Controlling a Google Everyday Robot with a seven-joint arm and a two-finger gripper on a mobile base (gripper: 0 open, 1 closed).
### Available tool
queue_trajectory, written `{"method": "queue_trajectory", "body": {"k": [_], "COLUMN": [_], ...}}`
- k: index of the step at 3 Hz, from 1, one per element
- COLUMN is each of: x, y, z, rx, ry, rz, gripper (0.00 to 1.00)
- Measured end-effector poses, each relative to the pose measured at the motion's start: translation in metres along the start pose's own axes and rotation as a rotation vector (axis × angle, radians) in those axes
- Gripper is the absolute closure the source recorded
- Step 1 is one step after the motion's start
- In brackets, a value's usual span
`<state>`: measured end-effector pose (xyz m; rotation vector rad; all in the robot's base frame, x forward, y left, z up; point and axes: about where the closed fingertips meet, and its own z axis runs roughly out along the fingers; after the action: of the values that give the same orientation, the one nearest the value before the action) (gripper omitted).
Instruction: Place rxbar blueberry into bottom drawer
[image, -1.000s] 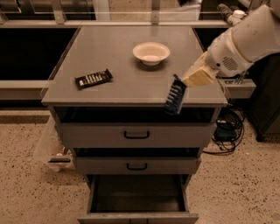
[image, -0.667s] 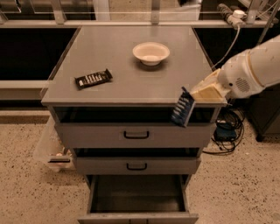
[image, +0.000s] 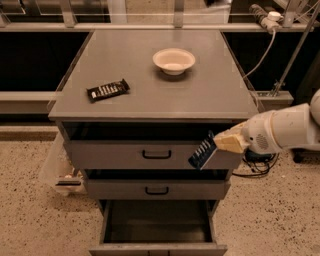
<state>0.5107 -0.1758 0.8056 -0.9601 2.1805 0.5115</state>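
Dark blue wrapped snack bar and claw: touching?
Touching. Camera view: claw pinches the upper end of the dark blue wrapped snack bar, by the grey top drawer.

a grey cabinet top (image: 210, 95) carries a white bowl (image: 173, 60) near the back and a dark snack bar (image: 108, 90) lying flat near the front left, well apart. the cabinet stands on a speckled floor (image: 30, 220). the gripper (image: 222, 143) hangs below the front right edge, pinching a blue snack bar (image: 202, 153).

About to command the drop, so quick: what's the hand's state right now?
Hand: closed on the rxbar blueberry, holding it in front of the top drawer, higher than the open bottom drawer.
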Motion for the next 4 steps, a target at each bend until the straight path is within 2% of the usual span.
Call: {"method": "queue_trajectory", "body": {"k": [1,2,3,4], "x": [0.009,0.008,0.009,0.050], "y": [-0.003,-0.002,0.009,0.023], "z": [0.010,0.009,0.009,0.031], "rx": [0.016,0.013,0.023,0.019], "ry": [0.000,0.000,-0.010,-0.062], "rz": [0.032,0.028,0.003,0.065], "gripper": [1.00,1.00,1.00,1.00]}}
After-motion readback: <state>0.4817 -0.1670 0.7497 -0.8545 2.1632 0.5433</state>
